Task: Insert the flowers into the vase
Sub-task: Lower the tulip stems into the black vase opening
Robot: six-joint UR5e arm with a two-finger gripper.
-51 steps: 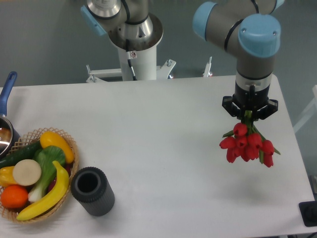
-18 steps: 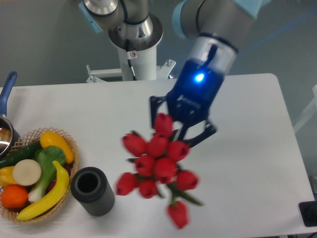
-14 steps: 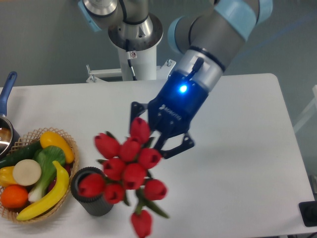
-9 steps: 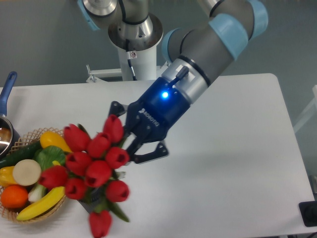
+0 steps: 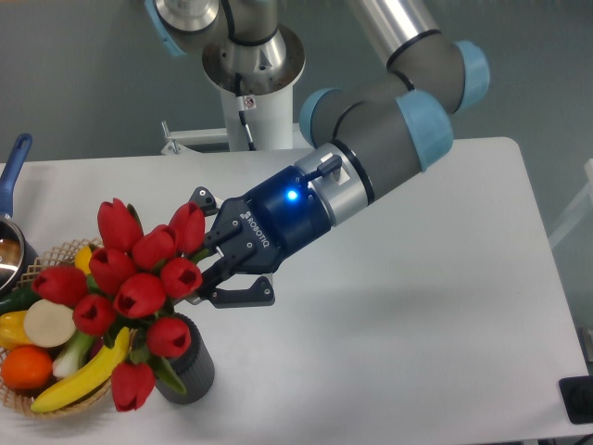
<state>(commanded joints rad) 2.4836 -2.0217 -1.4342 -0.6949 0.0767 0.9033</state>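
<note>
Flowers (image 5: 130, 287): red tulip bunch, held aloft at left of table, blooms fanned toward camera and overlapping vase (image 5: 190, 364) and wicker basket (image 5: 65, 252) in view. 1 low bloom hangs at bottom of bunch, in front of banana (image 5: 79, 375). Green leaves visible under lowest blooms, just above vase top.

Vase: dark grey, ribbed, upright on white table (image 5: 417, 306), just right of basket. Mouth hidden behind blooms; cannot tell whether stems are inside.

Gripper (image 5: 206, 252): black 2-finger type, tilted down-left, clamped on flowers at stem end; grip point itself masked by buds. Blue light lit on wrist housing. Arm reaches in from upper right, grey with pale blue joint caps.

Basket at left edge holds orange (image 5: 23, 367), banana, pale round slice (image 5: 49, 322), green vegetable stalk, yellow pieces. Blue-handled pot (image 5: 13, 185) partly cut off at left edge, behind basket. Robot base pedestal (image 5: 259, 102) at rear centre. Small dark object (image 5: 576, 399) at lower right corner.
</note>
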